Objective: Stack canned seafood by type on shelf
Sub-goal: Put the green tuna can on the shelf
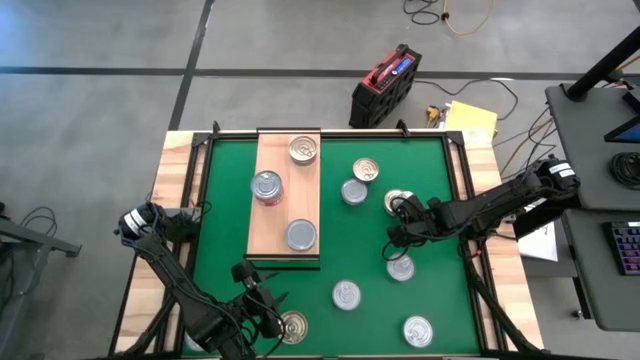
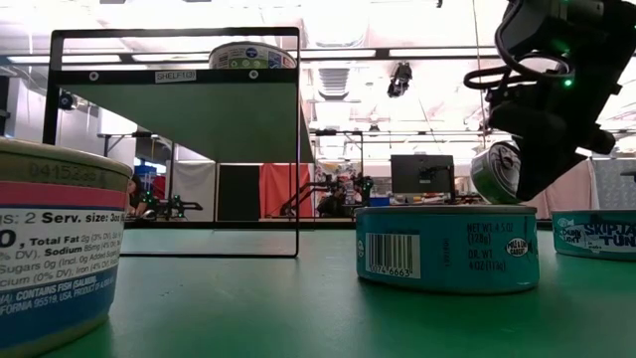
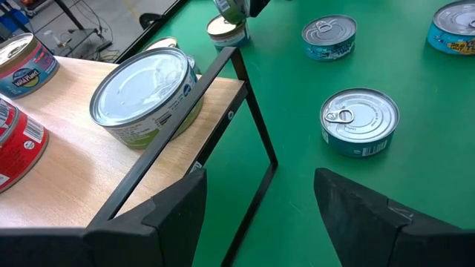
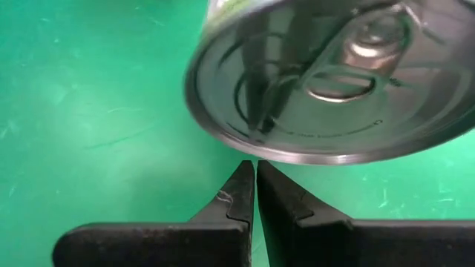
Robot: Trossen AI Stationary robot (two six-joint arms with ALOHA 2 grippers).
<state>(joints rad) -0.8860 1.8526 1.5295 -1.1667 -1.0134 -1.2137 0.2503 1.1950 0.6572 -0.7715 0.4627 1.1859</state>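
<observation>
On the desk's green mat (image 1: 430, 160), toward the 9 o'clock half (12 o'clock being the far edge in the high view): shelf (image 1: 285, 210), a pale wooden board in a thin black frame, bearing three tins spaced along it. These are a silver-lidded tin (image 1: 303, 149) at its 12 o'clock end, a red-labelled tin (image 1: 267, 186) mid-board on the 9 o'clock side, and a plain-lidded tin (image 1: 301, 234) at its 6 o'clock end. None stacked yet, and types kept apart, probably as seeds for separate piles. Loose tins (image 1: 346, 294) scattered flat over the mat from 3 to 6 o'clock of the shelf, lids up and mostly apart from one another, so most reachable singly. Right gripper (image 4: 249, 178) out over the mat at 3 o'clock of the shelf, arm stretched low from the desk's 3 o'clock edge with the wrist dipped. Jaws drawn almost together, tips meeting at the rim of the held tin (image 2: 494, 171), which hangs tilted clear of the mat above a teal-labelled tin (image 2: 447, 247). Judged an edge pinch rather than a full-width clasp, hence the tilt and some risk of slipping. Left gripper (image 3: 256, 189) raised beside the shelf's 6 o'clock corner, arm folded in from the 7 o'clock corner of the desk, jaws spread wide and empty, facing along the board as if waiting.
</observation>
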